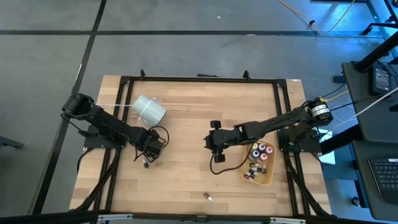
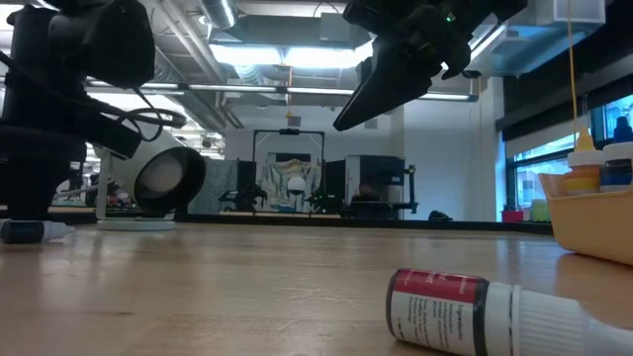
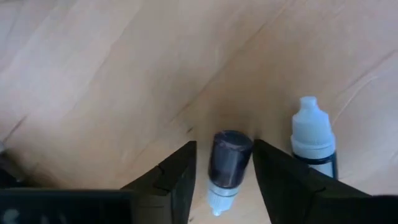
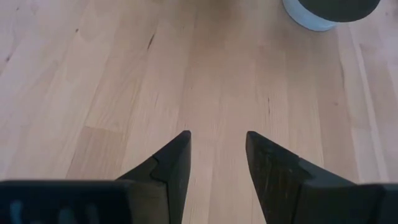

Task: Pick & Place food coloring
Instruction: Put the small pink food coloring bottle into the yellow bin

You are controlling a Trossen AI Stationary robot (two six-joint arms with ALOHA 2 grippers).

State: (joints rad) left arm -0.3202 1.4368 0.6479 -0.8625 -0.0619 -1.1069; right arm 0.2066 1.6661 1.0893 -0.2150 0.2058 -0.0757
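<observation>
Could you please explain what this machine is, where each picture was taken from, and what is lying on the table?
It is a robot with two dark arms, each ending in a two-finger gripper. One picture looks straight down, one looks level across the wooden table, and two come from the wrists. The left gripper has its fingers on either side of a dark dropper bottle lying on the wood, another beside it. The right gripper hangs open and empty. A tan tray holds more bottles, a white lamp stands with its head tilted, and a red-labelled bottle lies alone.
</observation>
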